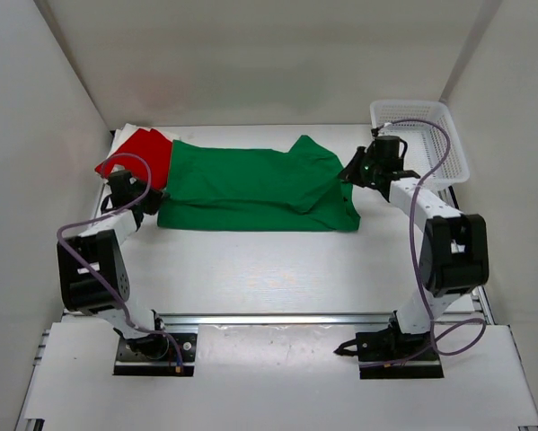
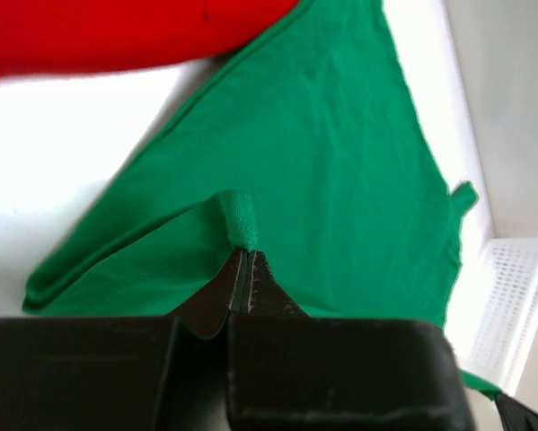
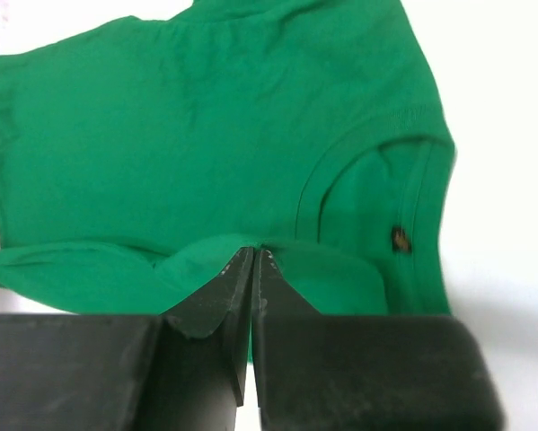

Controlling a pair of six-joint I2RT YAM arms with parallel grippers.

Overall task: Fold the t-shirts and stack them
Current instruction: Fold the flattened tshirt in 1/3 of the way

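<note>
The left gripper [image 2: 243, 259] is clamped on a fold at the green shirt's [image 1: 242, 184] left end; the right gripper [image 3: 253, 256] pinches cloth near its collar. The white shirt [image 1: 125, 135] is mostly hidden under the red shirt [image 1: 149, 151].

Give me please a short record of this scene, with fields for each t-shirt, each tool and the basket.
green t-shirt: lying spread in the middle, one part folded over itself
red t-shirt: far left, touching the green one's left end
white t-shirt: under the red one, only an edge shows
left tool: shut, pinching a green edge
right tool: shut on green cloth near the collar
basket: far right corner
</note>
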